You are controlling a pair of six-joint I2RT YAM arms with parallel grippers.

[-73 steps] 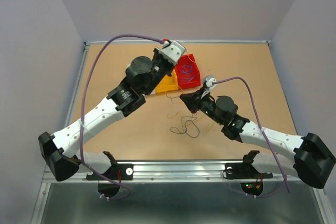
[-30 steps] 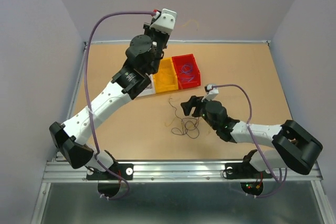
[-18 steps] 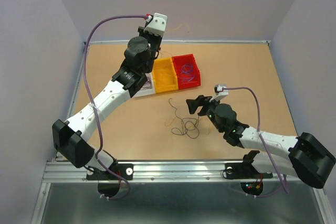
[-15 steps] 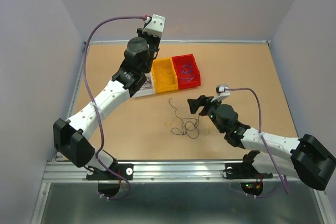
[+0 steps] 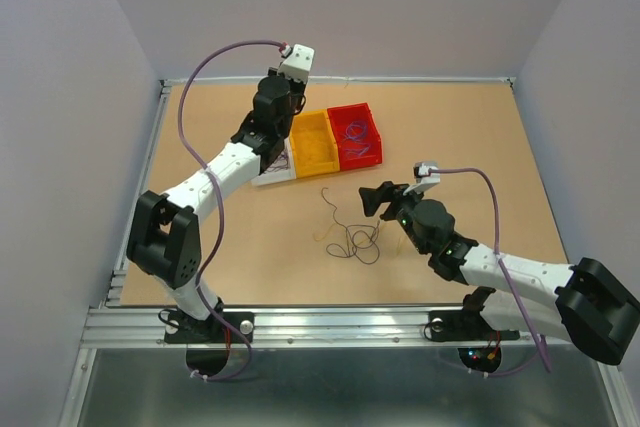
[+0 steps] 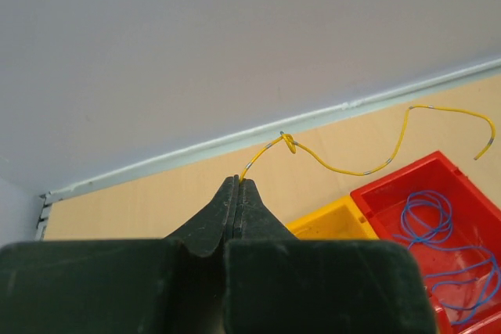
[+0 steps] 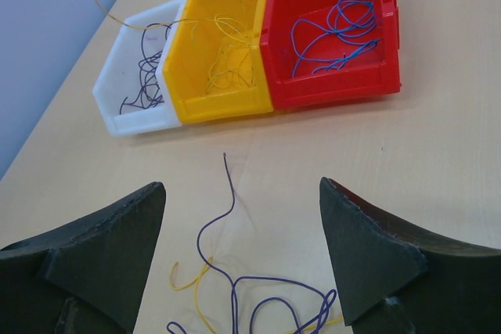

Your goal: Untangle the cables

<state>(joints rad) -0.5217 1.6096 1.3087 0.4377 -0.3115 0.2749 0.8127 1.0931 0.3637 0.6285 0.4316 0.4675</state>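
Since the earliest view the left gripper (image 6: 237, 183) has come down from over the red bin (image 7: 337, 84) to a high station above the yellow bin (image 7: 223, 105). Its jaws are pressed together on one end of a yellow cable (image 6: 344, 168), lifted clear, presumably for release into the matching bin. The right gripper (image 7: 241, 189), jaws spread wide and empty, is poised over the remaining cables (image 5: 352, 238), which lie tangled on the table (image 5: 480, 147) near the bins.

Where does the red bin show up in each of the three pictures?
Top external: red bin just above centre.
Left wrist: red bin, lower right corner.
Right wrist: red bin, top right.
Shared landmark: yellow bin beside it, on its left in every view.
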